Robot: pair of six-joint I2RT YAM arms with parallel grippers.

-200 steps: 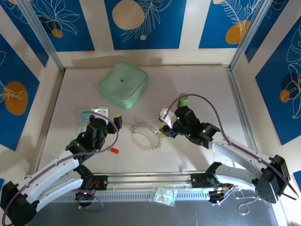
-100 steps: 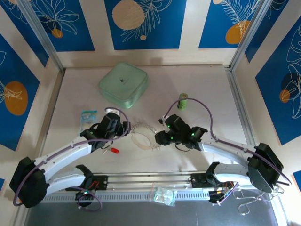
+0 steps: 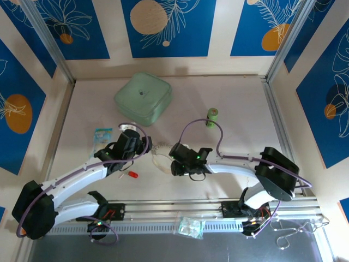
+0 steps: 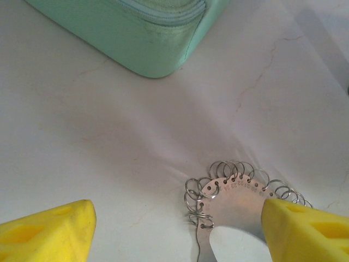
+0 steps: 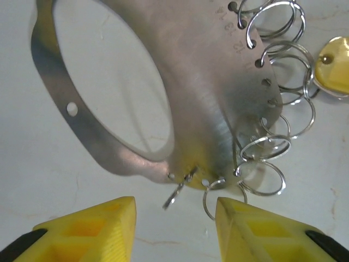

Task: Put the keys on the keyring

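Observation:
The keyring (image 3: 161, 156) is a flat oval metal plate (image 5: 202, 93) with several small wire rings along its rim, lying on the table between both grippers. My left gripper (image 3: 145, 146) hangs open at its left end; the plate (image 4: 240, 210) shows between the yellow fingers (image 4: 49, 232). My right gripper (image 3: 173, 164) stands open at the ring's right end, just above the plate's rim and two loose wire rings (image 5: 218, 191). A red-headed key (image 3: 132, 174) lies on the table below the left arm. A yellow key head (image 5: 334, 71) lies among the rings.
A pale green square zipped case sits at the back left, its corner (image 4: 142, 33) close ahead of the left gripper. A green cylinder (image 3: 212, 117) lies behind the right arm. A small packet (image 3: 102, 135) lies at the left.
My right gripper has come down over the keyring's right end. My left gripper moved right to the ring's left end.

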